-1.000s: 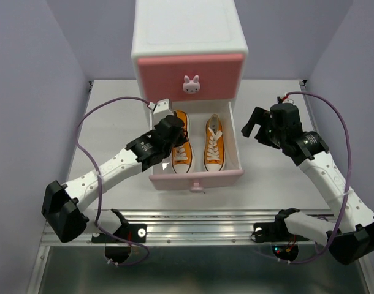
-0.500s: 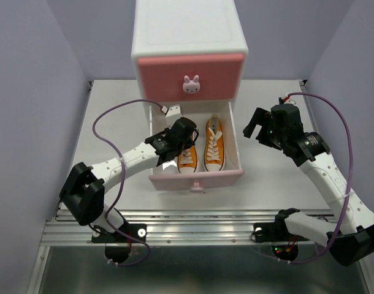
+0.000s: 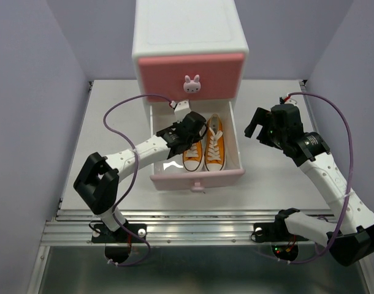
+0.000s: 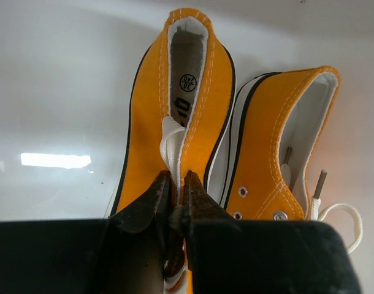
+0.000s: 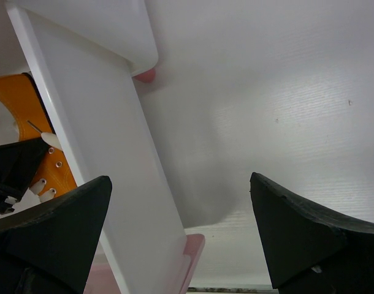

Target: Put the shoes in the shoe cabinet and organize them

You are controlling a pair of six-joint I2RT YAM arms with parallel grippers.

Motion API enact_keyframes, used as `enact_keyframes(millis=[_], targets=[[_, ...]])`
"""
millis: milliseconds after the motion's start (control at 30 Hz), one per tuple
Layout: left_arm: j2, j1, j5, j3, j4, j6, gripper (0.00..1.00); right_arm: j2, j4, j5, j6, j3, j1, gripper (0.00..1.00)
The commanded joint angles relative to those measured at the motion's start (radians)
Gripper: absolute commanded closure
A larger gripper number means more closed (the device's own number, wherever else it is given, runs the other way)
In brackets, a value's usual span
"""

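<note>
Pale lilac walls (image 3: 27, 92) enclose a white table (image 3: 260, 171).

**Soft, even light, one patch of glare**

The overhead view is bright and evenly lit from above; shadows under the arms on the counter (image 3: 260, 177) are faint. In the left wrist view a white strip of glare sits on the floor of the lower drawer (image 4: 52, 92), left of the crisply focused orange shoe (image 4: 205, 92) — the left hand (image 4: 177, 182) at the near edge is dark and blurred. The right hand (image 5: 181, 182) shows its fingers (image 5: 297, 233) as soft black shapes.
</note>
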Motion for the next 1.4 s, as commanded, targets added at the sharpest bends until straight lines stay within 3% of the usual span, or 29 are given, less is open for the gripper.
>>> enact_keyframes(millis=[0,200,567,933,1367], targets=[[0.013,-0.006,-0.026,0.083,0.093,-0.021,1.00,-0.013,0.002,0.039,-0.022,0.033,0.002,0.00],[0.039,-0.014,-0.019,0.102,0.073,-0.067,1.00,-0.016,0.002,0.048,-0.027,0.024,0.002,0.00],[0.067,-0.066,-0.156,0.163,-0.207,-0.367,1.00,-0.037,0.004,0.054,0.000,0.007,0.002,0.00],[0.015,-0.068,-0.029,0.103,0.062,-0.265,1.00,-0.045,0.013,0.048,0.020,0.001,0.002,0.00],[0.125,-0.068,-0.055,0.197,-0.121,-0.352,1.00,-0.044,0.014,0.065,0.024,0.000,0.002,0.00]])
